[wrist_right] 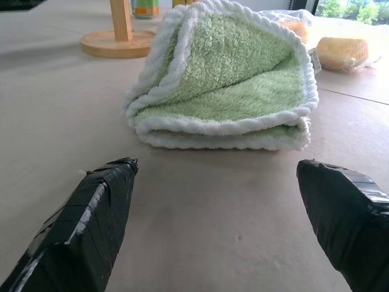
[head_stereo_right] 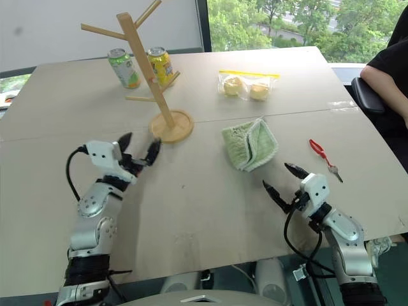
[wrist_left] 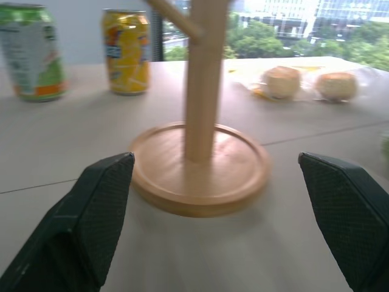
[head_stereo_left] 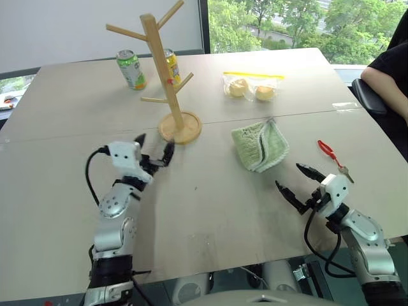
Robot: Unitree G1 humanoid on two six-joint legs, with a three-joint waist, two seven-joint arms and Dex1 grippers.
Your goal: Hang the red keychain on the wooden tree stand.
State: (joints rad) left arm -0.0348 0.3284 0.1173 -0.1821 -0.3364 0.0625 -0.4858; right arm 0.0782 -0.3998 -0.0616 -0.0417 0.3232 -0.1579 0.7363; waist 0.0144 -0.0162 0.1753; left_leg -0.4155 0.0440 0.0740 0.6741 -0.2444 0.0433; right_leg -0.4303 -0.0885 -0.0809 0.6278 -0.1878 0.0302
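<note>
The wooden tree stand rises from its round base at the table's middle left. My left gripper hovers open just in front of that base, pointing at it, nothing between its fingers. Flat on the table at the right lies the red keychain, a small metal key at its near end. My right gripper stands open a short way left of the keychain, aimed at the folded green towel, and holds nothing.
A green can and a yellow can stand behind the stand. A clear bag with two buns lies at the back. A person's arm in a black sleeve rests at the right edge.
</note>
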